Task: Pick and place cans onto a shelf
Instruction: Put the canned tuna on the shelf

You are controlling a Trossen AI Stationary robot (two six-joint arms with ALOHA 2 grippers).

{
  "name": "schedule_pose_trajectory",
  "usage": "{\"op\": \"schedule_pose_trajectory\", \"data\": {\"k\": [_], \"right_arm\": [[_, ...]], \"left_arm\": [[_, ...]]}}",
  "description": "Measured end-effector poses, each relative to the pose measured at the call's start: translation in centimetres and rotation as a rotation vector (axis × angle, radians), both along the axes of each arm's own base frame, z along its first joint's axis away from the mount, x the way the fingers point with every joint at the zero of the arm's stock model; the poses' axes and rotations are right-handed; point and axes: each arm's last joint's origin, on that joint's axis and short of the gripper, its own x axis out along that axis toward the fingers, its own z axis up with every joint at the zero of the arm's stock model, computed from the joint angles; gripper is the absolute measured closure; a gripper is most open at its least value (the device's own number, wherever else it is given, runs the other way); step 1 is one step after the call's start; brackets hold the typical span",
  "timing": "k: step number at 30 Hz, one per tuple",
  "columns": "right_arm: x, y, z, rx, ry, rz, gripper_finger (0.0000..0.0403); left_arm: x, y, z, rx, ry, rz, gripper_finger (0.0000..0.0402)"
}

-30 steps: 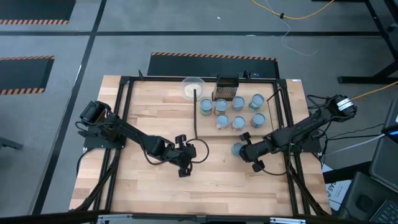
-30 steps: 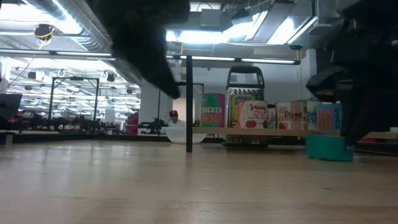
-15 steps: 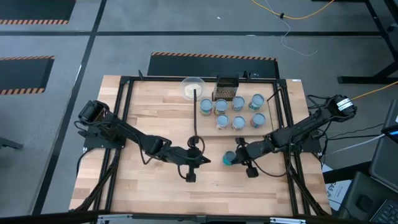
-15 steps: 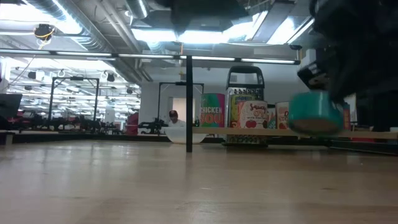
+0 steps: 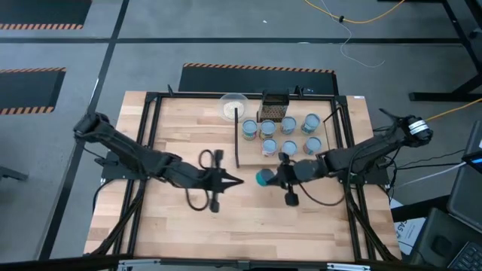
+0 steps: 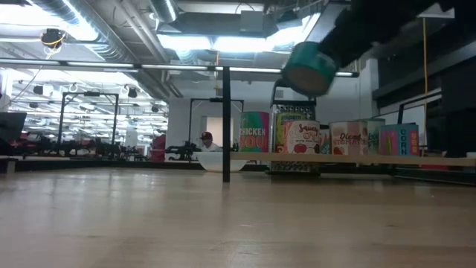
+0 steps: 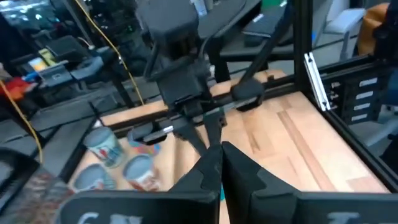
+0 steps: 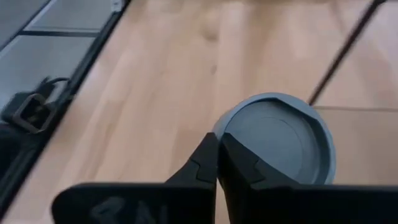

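Progress: seven cans (image 5: pixel 280 136) already stand on the shelf (image 5: pixel 256 154), centre-right of the high view, in two rows. Judged mostly done; one can remains in transit.

The eighth, a teal can (image 5: pixel 263 178), is clamped in the right gripper (image 5: pixel 273 177), just left of centre-right in the high view and below the shelf's lower edge. In the low view the same can (image 6: pixel 308 68) hangs tilted, high in the upper right, well clear of the table (image 6: pixel 223 223). The right wrist view shows its grey round end (image 8: pixel 277 138) beside the dark fingers (image 8: pixel 208 165).

The left gripper (image 5: pixel 232 181) waits at the middle of the high view, pointing toward the teal can, fingers pressed together on nothing.

Remaining, as I judge it: carry the teal can to a free spot on the shelf and set it upright.

Labels, low view, middle right: "CHICKEN" on a green-pink can (image 6: pixel 254 132); a label reading roughly "Diced" on another (image 6: pixel 346 138); letters "CO…" on the teal-blue one at far right (image 6: pixel 400 139). Other wording too small to read.

Also on the table: a whitish bowl (image 5: pixel 233 105) and a dark grater (image 5: pixel 275 106), upper centre.
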Motion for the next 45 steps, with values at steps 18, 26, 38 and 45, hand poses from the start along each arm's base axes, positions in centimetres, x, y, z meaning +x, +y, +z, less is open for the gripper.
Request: {"op": "schedule_pose_trajectory", "data": {"k": [18,26,38,45], "right_arm": [[5.7,-8.1,0.5,-0.046,0.082,-0.208,0.0393],[8.1,-9.2,-2.8,-0.028,0.192,-0.204,0.0393],[8.9,-10.4,-5.2,-0.033,0.257,-0.239,0.0393],[8.8,-10.4,-5.2,-0.032,0.262,-0.241,0.0383]], "left_arm": [[-6.2,1.5,2.4,0.038,0.127,0.129,0.0402],[-6.1,1.4,1.0,0.012,0.162,0.140,0.0401],[-6.2,1.5,-1.9,-0.029,0.191,0.161,0.0402],[-6.1,1.5,-2.1,-0.035,0.182,0.161,0.0401]]}}
